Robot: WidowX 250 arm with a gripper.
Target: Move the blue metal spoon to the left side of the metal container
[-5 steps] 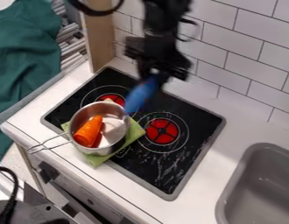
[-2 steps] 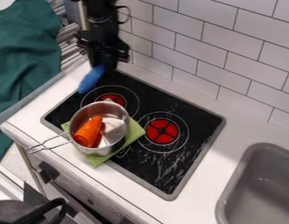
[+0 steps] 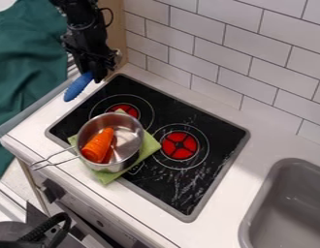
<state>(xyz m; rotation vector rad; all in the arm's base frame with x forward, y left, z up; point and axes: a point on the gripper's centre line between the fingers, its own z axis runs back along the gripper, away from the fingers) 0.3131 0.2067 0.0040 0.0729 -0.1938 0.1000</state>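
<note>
Camera view gives me the blue spoon (image 3: 77, 88) up and to the left of the metal pot (image 3: 120, 166), slanting down from the gripper (image 3: 92, 77); the fingers are closed on the spoon's upper end; I judge it light and stiff, perhaps slick enough to pivot; a firm end hold should serve for lowering it left of the pot, though mid-length would balance better.

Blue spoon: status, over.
Gripper jaws shut on blue spoon. Spoon beyond upper-left edge of stovetop. Possible snag: wire handle of pot, jutting lower left.
</note>
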